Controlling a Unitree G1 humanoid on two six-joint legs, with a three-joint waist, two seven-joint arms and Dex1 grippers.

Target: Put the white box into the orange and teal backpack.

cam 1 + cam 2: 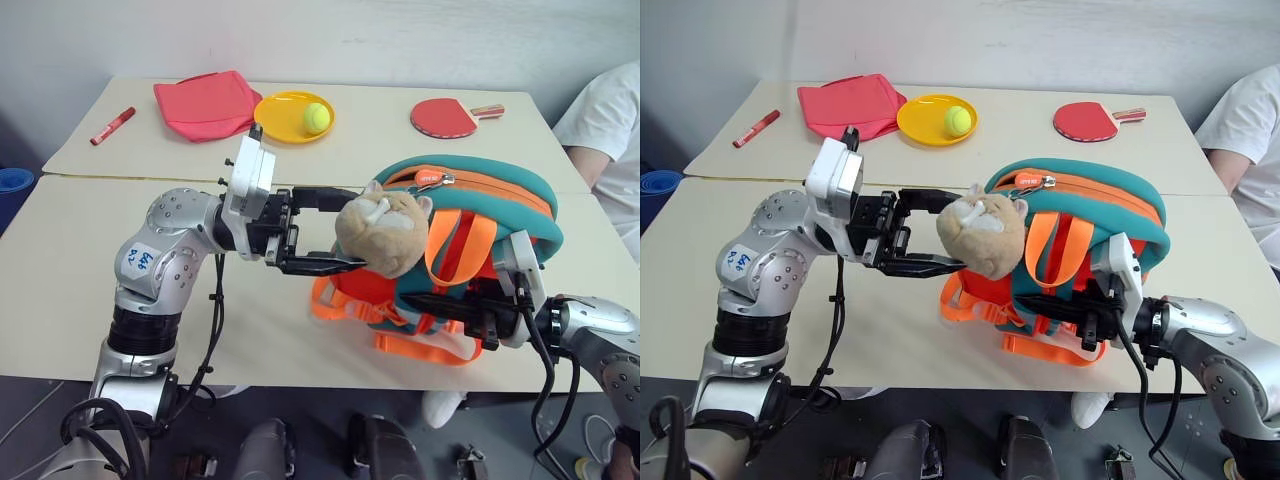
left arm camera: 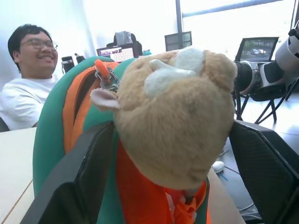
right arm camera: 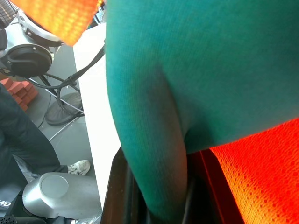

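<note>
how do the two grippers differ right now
The left gripper has its fingers spread wide on either side of the plush; the right gripper is shut on the backpack's teal fabric. The left reaches in from the plush side, the right from the opposite side, lower down. Both point roughly level at the backpack.

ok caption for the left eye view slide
Left end effector open around the tan plush on the orange and teal backpack; right end effector shut on its side fabric.
</note>
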